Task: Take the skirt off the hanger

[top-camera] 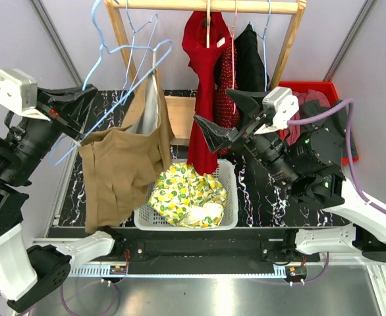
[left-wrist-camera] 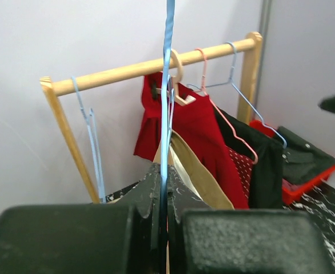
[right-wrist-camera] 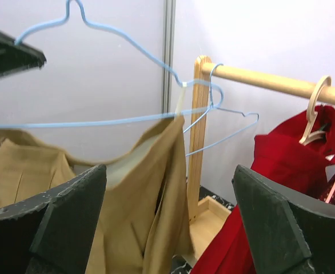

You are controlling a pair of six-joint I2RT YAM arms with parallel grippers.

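A tan skirt (top-camera: pixel 124 164) hangs from a light blue wire hanger (top-camera: pixel 124 72) held out in front of the rack, over the table's left side. My left gripper (top-camera: pixel 80 104) is shut on the hanger's wire (left-wrist-camera: pixel 167 85), which runs straight up between the fingers (left-wrist-camera: pixel 150 194). In the left wrist view the skirt (left-wrist-camera: pixel 199 177) shows just behind the jaws. My right gripper (top-camera: pixel 229 118) stands open to the right of the skirt, empty. In the right wrist view the skirt (right-wrist-camera: pixel 150 205) droops from the hanger (right-wrist-camera: pixel 127 40), its right top corner pinned at the wire.
A white basket (top-camera: pixel 229 217) holding a yellow lemon-print garment sits at the front centre. The wooden rack (top-camera: pixel 206 5) carries a red dress (top-camera: pixel 203 66), a black garment (top-camera: pixel 249 59) and bare wire hangers (top-camera: pixel 140 33). A red bin (top-camera: pixel 311 89) stands at the right.
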